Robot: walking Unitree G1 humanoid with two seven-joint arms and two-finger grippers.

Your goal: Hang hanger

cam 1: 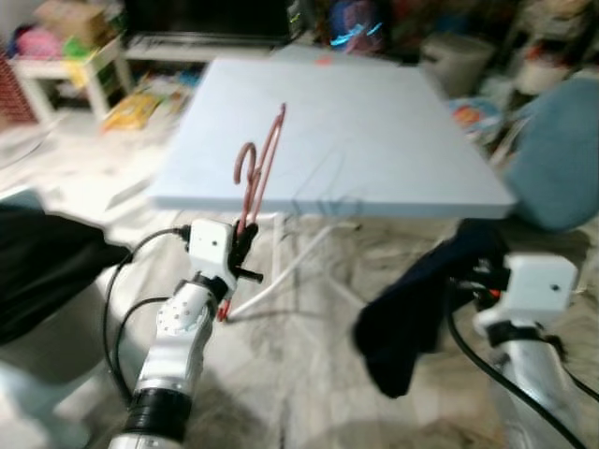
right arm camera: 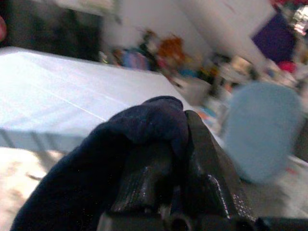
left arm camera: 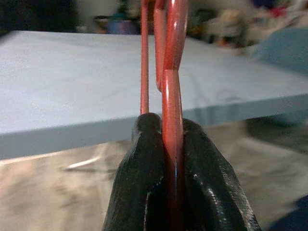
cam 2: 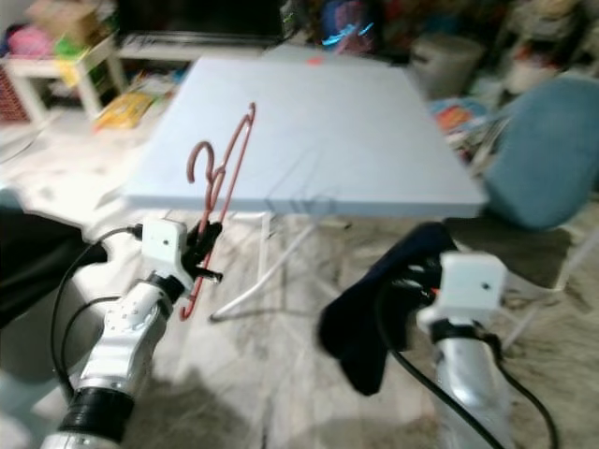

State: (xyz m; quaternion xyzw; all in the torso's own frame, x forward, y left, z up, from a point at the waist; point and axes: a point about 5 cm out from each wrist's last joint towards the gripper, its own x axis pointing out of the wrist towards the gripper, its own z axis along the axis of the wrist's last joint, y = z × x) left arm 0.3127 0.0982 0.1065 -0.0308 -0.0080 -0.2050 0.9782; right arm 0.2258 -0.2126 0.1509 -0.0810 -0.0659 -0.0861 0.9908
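Nearest, the left gripper [cam 1: 245,245] is clenched on a red hanger [cam 1: 257,178], and the right gripper [cam 2: 421,271] clamps a dark navy cloth [cam 2: 374,318] that hangs limp toward the floor. The hanger's long axis rises from the gripper, tilting far and right, its hook over the near edge of the pale blue table [cam 1: 374,140]. Beyond the table, shelves and clutter are too blurred to identify; a blue chair [cam 1: 560,159] at far right is cut off.
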